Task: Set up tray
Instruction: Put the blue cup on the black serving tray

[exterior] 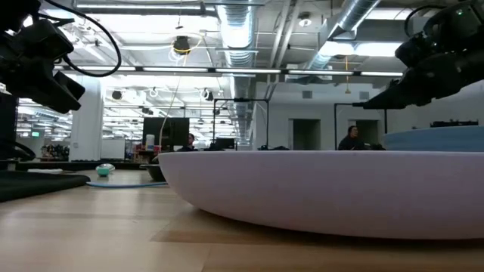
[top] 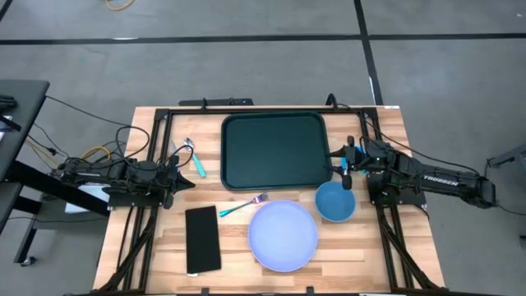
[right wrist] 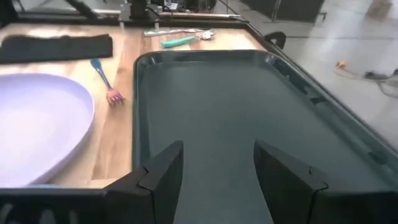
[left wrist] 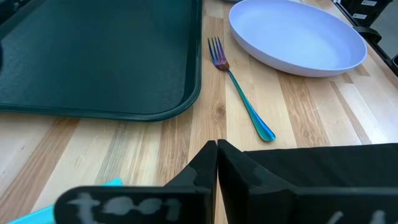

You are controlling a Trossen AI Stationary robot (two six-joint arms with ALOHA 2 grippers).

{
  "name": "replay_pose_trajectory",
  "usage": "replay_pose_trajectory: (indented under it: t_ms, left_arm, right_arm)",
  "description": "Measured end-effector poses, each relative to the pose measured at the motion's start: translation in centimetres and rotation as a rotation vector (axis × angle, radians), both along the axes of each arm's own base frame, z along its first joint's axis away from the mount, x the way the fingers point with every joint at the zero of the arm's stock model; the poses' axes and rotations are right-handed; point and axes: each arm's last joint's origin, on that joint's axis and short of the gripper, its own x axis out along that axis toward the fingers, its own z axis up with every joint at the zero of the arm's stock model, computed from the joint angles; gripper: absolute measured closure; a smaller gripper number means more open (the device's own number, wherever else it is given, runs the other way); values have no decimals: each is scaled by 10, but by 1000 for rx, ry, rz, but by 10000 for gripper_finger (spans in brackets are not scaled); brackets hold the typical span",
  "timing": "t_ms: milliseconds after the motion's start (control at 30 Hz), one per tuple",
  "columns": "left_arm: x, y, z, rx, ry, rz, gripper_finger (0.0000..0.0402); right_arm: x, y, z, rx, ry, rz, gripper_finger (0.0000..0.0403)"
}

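- Left gripper point(left wrist: 216, 163) is sitting at the table's left side with its fingers point(left wrist: 200, 167) pressed together, tips meeting; it is gripping nothing.
- Just past those fingertips, bare wood of the table point(left wrist: 155, 146) is showing.
- Ahead of the left fingertips and a little to one side, the fork point(left wrist: 239, 87) is lying flat on the wood, its handle end nearer the fingers and its tines pointing away.
- Beyond the fingertips on the other side, the tray point(left wrist: 99, 59) is resting flat on the table, its rounded corner lying nearest the fingers; it is sitting apart from the fork.
- Farther out, past the fork, the plate point(left wrist: 297, 37) is standing on the wood, near the fork tines but not touching them.
- Right gripper point(right wrist: 217, 163) is hovering over the tray's edge with its fingers point(right wrist: 163, 169) partly open; nothing is sitting between them.
- Directly under and ahead of the right fingers, the tray point(right wrist: 242, 106) is stretching away, its bed bare.
- In the high view the tray point(top: 274, 151) is lying at the middle of the table toward its far edge, the right gripper point(top: 346, 168) sitting at the tray's right rim.
- Just beside the right fingers in that view, the bowl point(top: 335, 202) is sitting off the tray, next to the plate point(top: 283, 235).
- Beyond the left gripper point(top: 182, 168), a spoon point(top: 196, 159) is lying just left of the tray.
- A black rectangle point(top: 202, 239) is lying left of the plate.
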Motion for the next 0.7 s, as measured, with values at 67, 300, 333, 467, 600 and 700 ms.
replay_pose_trajectory:
  t_ms: [67,300,333,467,600,700]
  left_arm:
    - [0,0,0,0,0,0,401]
    - [0,0,0,0,1,0,401]
    - [0,0,0,0,0,0,401]
    - [0,0,0,0,0,0,401]
    - [0,0,0,0,0,0,401]
    - [0,0,0,0,0,0,401]
  right_arm:
    - [0,-1,0,-12,-2,-20,214]
    - [-1,-4,1,-38,4,-65,214]
    - [-1,-4,1,-38,4,-65,214]
    - [-1,-4,1,-37,-4,-64,214]
    - [0,-4,5,5,-54,-77,214]
    - [3,-4,15,152,-199,-79,214]
